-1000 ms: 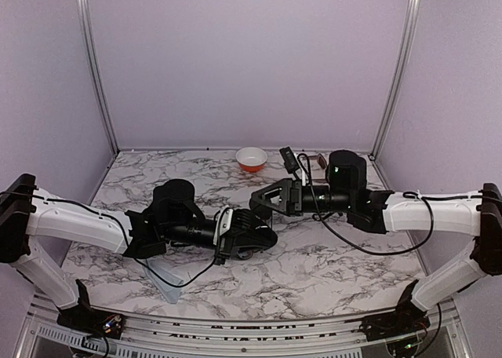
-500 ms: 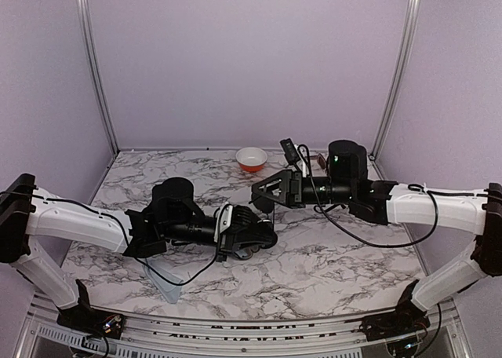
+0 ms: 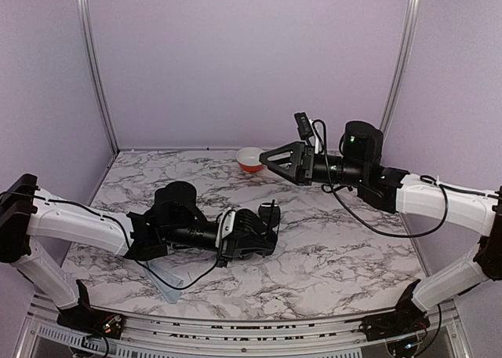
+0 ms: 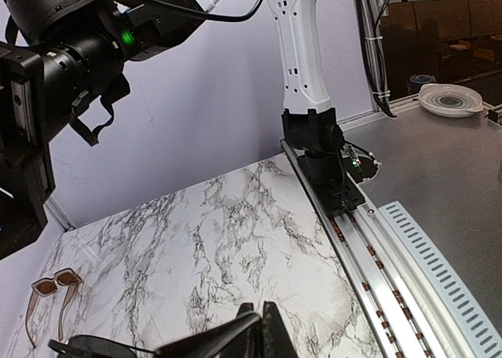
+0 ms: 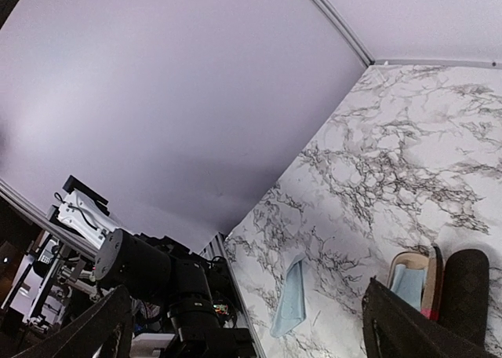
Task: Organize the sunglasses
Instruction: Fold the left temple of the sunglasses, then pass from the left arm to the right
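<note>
Right gripper (image 3: 271,158), upper centre, hangs high, jaws wide and empty, apparently giving room. Left gripper (image 4: 259,334), lower centre, pinched closed beside the black sunglasses (image 4: 102,346); hold unconfirmed.

This is a robotics lab cell. 2 white-and-black arms (image 3: 78,224) are bolted to an aluminium rail (image 3: 235,326) at the near edge of a marble-patterned table (image 3: 337,256). Plain lilac panels (image 3: 243,60) on metal posts (image 3: 94,67) box it in, with a grey bench (image 4: 447,162) beyond the rail.
</note>
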